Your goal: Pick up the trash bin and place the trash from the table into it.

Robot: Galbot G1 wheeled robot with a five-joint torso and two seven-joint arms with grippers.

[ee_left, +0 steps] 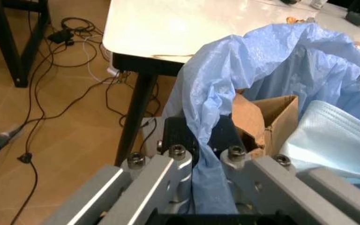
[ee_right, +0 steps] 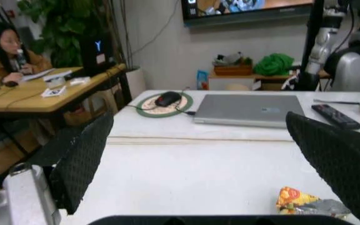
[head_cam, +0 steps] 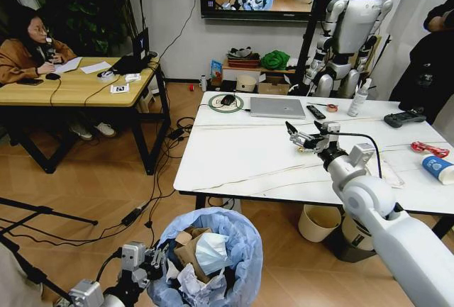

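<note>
The trash bin (head_cam: 213,250), lined with a crinkled light-blue bag, hangs low in front of the table (head_cam: 234,158). My left gripper (head_cam: 152,261) is shut on the bag's rim (ee_left: 198,154). Inside lie a brown cardboard box (ee_left: 271,115), a face mask (ee_left: 336,140) and white tissues (head_cam: 191,278). My right gripper (head_cam: 301,139) hovers open over the table's middle (ee_right: 198,122). A small orange-and-silver snack wrapper (ee_right: 305,202) lies on the tabletop just under it, close to one finger (ee_right: 342,159). A red wrapper (head_cam: 429,149), a blue-white paper cup (head_cam: 438,169) and a clear plastic bag (head_cam: 389,174) lie at the right edge.
At the table's far side are a laptop (head_cam: 277,107), a remote (head_cam: 316,112), a mouse on a round mat (head_cam: 227,101), a bottle (head_cam: 358,100) and a controller (head_cam: 404,118). A cream bin (head_cam: 319,222) stands under the table. Cables cross the floor by the wooden desk (head_cam: 71,87).
</note>
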